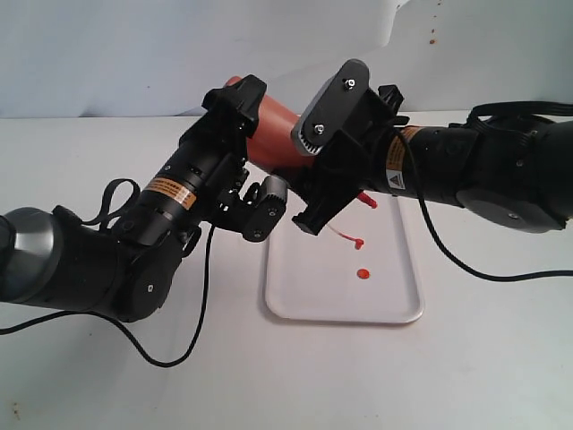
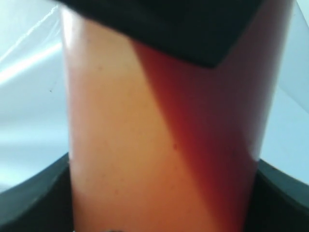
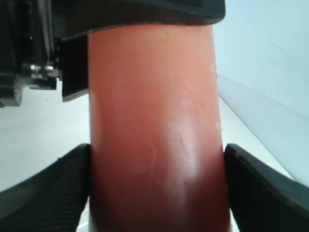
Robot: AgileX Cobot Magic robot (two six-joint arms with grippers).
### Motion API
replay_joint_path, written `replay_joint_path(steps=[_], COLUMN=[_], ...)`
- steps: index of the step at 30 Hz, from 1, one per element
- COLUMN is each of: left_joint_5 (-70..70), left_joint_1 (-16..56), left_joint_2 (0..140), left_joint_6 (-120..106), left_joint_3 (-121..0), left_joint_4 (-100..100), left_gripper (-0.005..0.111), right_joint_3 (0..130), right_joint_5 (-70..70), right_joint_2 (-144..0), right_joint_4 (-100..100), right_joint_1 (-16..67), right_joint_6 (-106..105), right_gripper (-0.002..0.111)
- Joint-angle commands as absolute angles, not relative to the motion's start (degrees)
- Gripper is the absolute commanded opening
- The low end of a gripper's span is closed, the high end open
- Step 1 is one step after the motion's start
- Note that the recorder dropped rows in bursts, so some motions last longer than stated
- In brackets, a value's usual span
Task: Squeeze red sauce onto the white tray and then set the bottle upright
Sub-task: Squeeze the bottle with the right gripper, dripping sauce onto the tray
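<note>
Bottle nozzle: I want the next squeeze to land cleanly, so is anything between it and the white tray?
Nothing visible blocks it. The bottle tilts its nozzle over the white tray; below lie only bare tray and a red sauce streak and drop.

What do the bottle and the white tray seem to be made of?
The bottle: probably translucent plastic, smooth with soft sheen; light glows through its red-orange wall. The white tray: likely plastic, smooth, slightly glossy, with a moulded rounded rim.

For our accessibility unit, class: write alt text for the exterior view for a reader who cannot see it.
The left gripper and right gripper clamp the bottle, tilted nozzle-down over the white tray. A streak and a drop of red sauce lie on it.
</note>
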State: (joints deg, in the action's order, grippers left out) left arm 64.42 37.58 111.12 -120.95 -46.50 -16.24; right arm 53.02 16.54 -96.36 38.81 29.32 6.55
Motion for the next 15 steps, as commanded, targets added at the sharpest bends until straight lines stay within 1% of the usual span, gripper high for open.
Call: replay_joint_path(steps=[1, 3, 5, 6, 8, 15], left_joint_5=[65.50, 65.50, 65.50, 65.50, 65.50, 65.50], left_joint_1=[37.93, 37.93, 37.93, 37.93, 37.93, 37.93], left_joint_2=[110.28, 110.28, 110.28, 110.28, 110.28, 110.28], left_joint_6=[-119.64, -119.64, -119.64, -119.64, -119.64, -119.64], left_joint_3=[-46.72, -46.72, -46.72, -46.72, -46.72, -46.72], left_joint_4=[-15.89, -15.89, -15.89, -15.89, -15.89, -15.89], left_gripper=[0.000, 0.000, 0.000, 0.000, 0.000, 0.000], right_joint_3=[53.44, 53.44, 53.44, 53.44, 53.44, 53.44], right_joint_5=[17.41, 17.39, 17.39, 17.39, 17.78, 20.45], right_joint_2=[-96.47, -97.19, -98.60, -99.47, -101.60, -102.41], right_joint_4=[36.71, 33.40, 32.32, 32.32, 32.32, 32.32], right_joint_1=[29.24, 29.24, 29.24, 29.24, 29.24, 29.24], right_joint_6=[6.07, 6.07, 6.07, 6.07, 6.07, 6.07], right_gripper=[0.048, 0.066, 0.078, 0.082, 0.085, 0.085])
